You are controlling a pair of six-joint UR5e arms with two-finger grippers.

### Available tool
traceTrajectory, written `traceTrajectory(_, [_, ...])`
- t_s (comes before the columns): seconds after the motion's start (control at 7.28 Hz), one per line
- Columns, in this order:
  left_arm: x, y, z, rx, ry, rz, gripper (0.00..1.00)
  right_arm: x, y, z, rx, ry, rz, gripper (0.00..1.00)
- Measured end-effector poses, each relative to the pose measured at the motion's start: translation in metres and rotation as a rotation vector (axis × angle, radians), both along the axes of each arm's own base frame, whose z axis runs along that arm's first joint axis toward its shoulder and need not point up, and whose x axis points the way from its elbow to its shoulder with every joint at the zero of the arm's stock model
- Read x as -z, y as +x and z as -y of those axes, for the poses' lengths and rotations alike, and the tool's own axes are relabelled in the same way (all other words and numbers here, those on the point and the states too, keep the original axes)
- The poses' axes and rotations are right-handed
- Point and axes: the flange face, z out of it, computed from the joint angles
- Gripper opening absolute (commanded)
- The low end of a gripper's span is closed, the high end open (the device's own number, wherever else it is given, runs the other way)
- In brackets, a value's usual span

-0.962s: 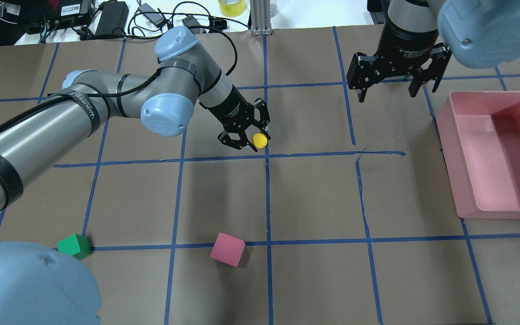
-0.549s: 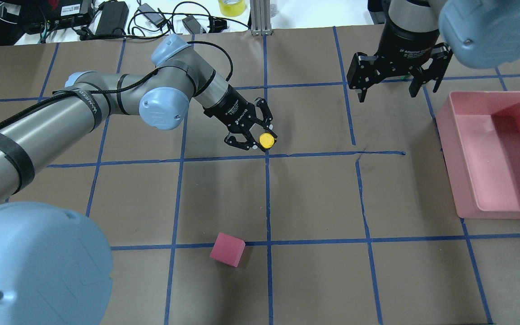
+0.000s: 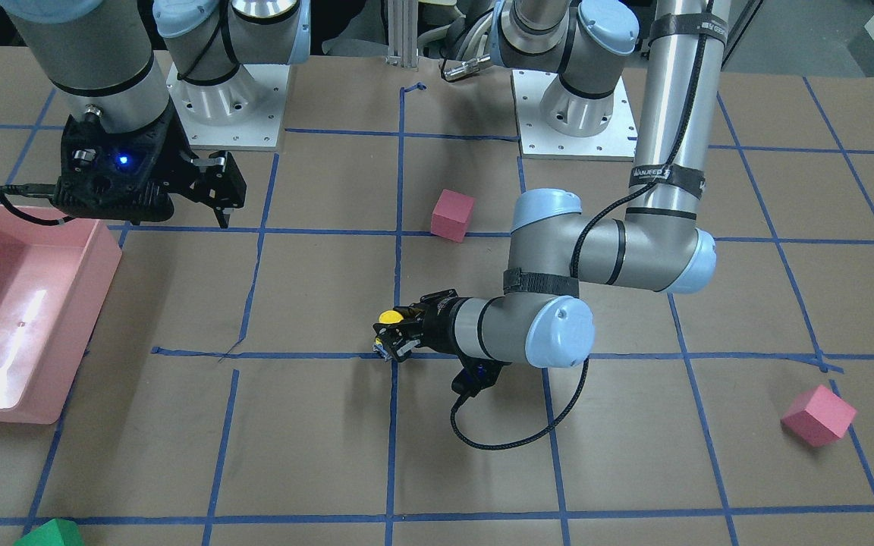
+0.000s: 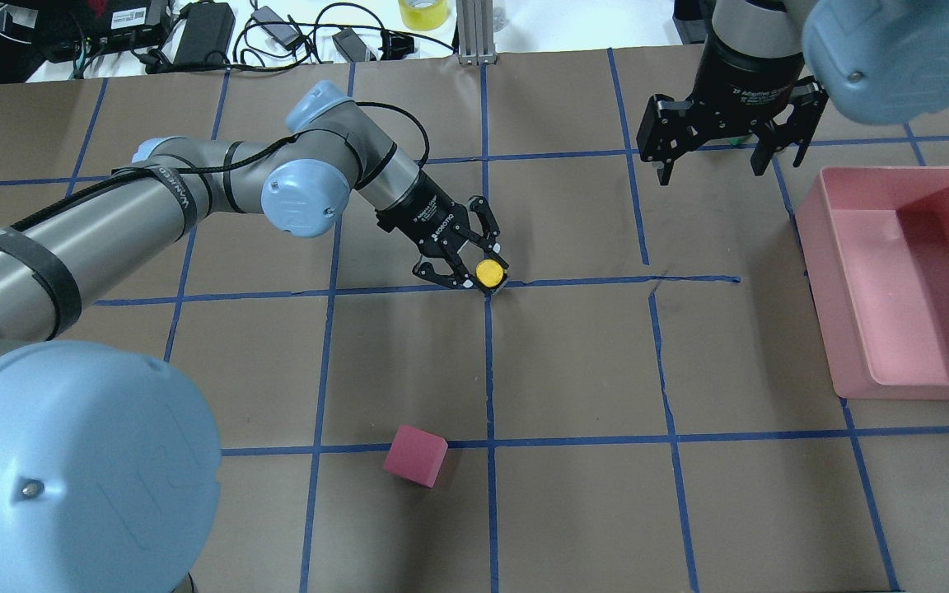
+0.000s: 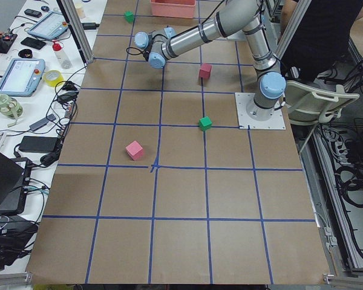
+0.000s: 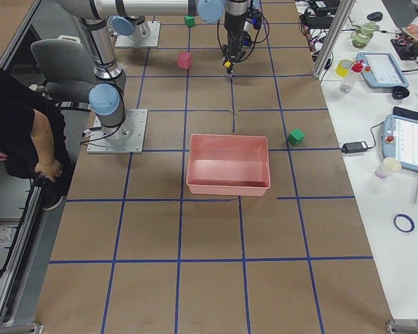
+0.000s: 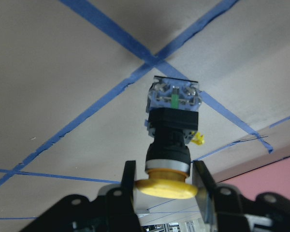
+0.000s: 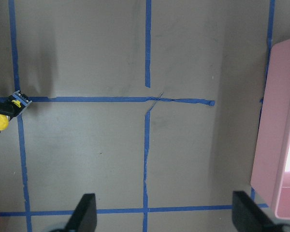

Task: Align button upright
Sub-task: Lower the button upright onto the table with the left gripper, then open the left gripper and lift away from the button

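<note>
The button has a round yellow cap, a black neck and a blocky base. My left gripper is shut on it at the cap. The left wrist view shows the fingers on both sides of the cap, with the base pointing down at a blue tape crossing. The button stands nearly upright, cap on top, base at the table surface. I cannot tell whether it touches. It also shows in the right wrist view. My right gripper is open and empty, hanging high at the back right.
A pink bin stands at the right edge, at the left edge in the front view. One pink cube lies near the front middle. A second pink cube and a green cube lie on the far side. Cables and gear line the table's far edge.
My left gripper has moved right and down toward the tape crossing with the button, turning the cap more upward. The left elbow now hides the green cube. The right gripper has barely moved.
</note>
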Motion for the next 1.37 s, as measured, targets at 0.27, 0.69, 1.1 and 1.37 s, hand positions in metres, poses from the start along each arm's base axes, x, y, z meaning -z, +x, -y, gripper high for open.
traceTrajectory(0.27, [-0.006, 0.005, 0.000, -0.055, 0.033, 0.020, 0.00, 0.000, 0.001, 0.000, 0.000, -0.001, 0.006, 1.00])
traceTrajectory(0.69, [0.000, 0.017, 0.003, -0.135, 0.098, 0.046, 0.41, 0.002, 0.002, -0.001, 0.000, 0.009, 0.011, 1.00])
traceTrajectory(1.1, [-0.003, 0.018, 0.010, -0.154, 0.070, 0.069, 1.00, 0.002, 0.002, -0.002, 0.000, 0.013, 0.009, 1.00])
traceTrajectory(1.37, [-0.022, 0.022, 0.015, -0.145, -0.010, 0.103, 1.00, 0.002, 0.002, -0.001, 0.000, 0.009, 0.010, 1.00])
